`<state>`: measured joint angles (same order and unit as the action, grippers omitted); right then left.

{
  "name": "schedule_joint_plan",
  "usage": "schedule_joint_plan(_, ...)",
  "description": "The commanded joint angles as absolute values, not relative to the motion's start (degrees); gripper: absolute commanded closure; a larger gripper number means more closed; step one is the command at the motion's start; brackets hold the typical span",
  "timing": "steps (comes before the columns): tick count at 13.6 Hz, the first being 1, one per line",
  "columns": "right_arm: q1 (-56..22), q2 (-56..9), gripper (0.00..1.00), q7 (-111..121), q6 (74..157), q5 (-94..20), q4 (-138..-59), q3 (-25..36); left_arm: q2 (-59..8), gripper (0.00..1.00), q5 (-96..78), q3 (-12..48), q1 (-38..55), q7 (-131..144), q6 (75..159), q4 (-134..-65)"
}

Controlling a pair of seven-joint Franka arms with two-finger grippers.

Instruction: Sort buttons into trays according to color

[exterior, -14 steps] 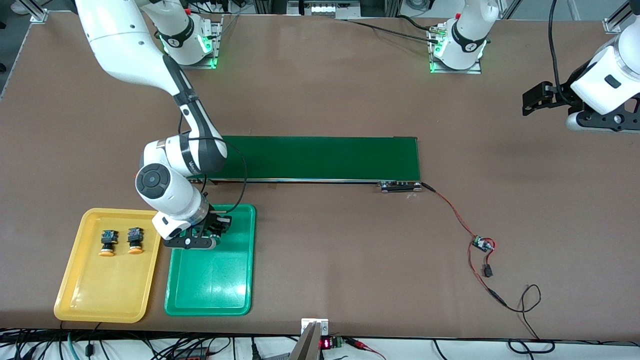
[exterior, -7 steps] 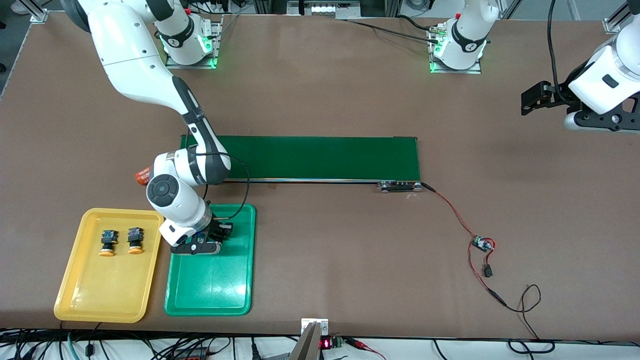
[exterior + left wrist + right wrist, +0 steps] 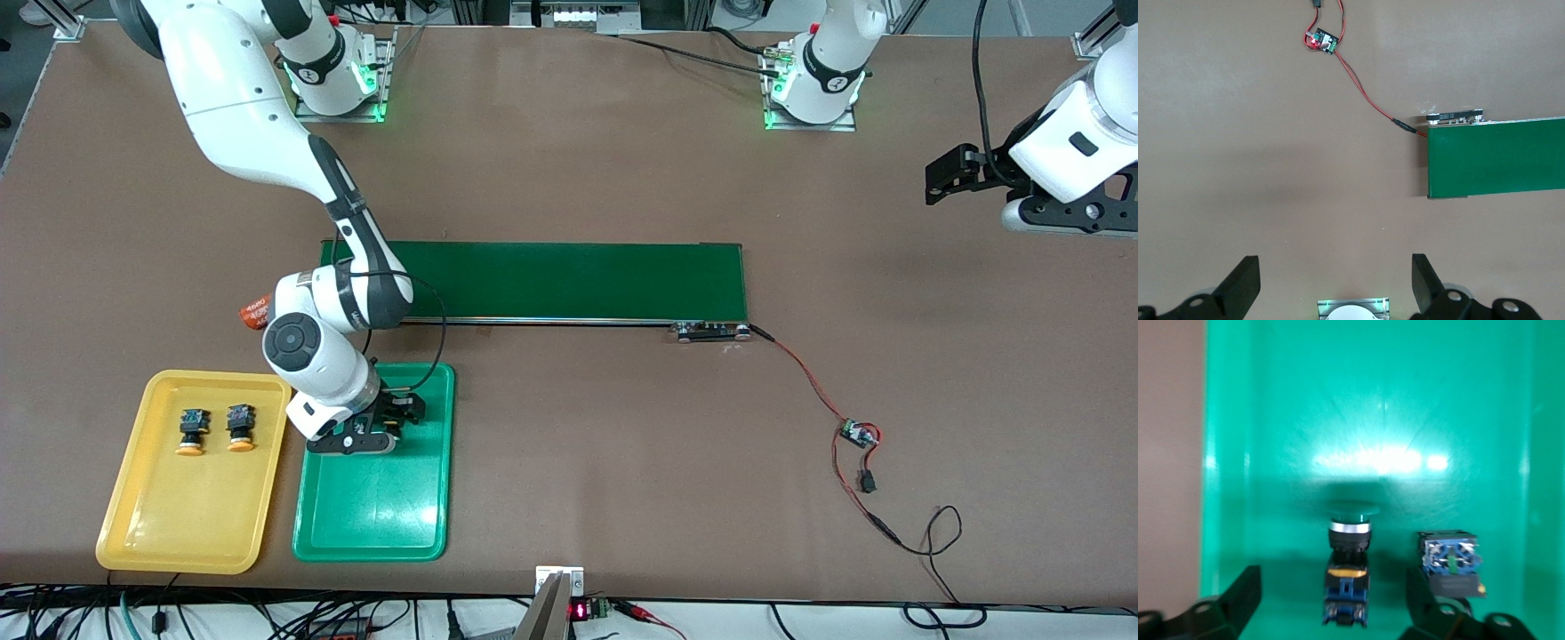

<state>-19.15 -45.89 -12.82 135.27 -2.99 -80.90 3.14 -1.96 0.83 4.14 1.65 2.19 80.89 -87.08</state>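
Right fingers (image 3: 1248,597) spread wide astride green button (image 3: 1350,570); left fingers (image 3: 1245,283) wide, empty.

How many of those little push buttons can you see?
4. Two yellow-capped buttons lie side by side in the yellow tray; two buttons lie in the green tray, under the right hand.

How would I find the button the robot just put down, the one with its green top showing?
Find the green tray beside the yellow tray. The right gripper is over the end of it nearest the long dark green belt, fingers open. The green button lies between them; its neighbour button shows only a blue body.
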Motion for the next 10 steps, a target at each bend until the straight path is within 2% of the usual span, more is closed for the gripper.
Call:
schedule_joint_plan(1,-18.90,-37.21,0.00,-12.83,125.29,-3.34,-82.09,3.51,-2.29,0.00,1.93,4.39,1.76,1.58,79.63,-85.61)
schedule_joint_plan(4,-16.97,-30.08,0.00,-12.22,114.64,-3.08,-82.00,6.06,-2.29,0.00,1.93,4.31,1.76,1.49,79.63,-85.61)
schedule_joint_plan(10,-11.34,-18.47,0.00,-6.98,101.01,-1.07,-81.74,7.20,-2.29,0.00,1.93,4.39,1.76,1.49,79.63,-85.61)
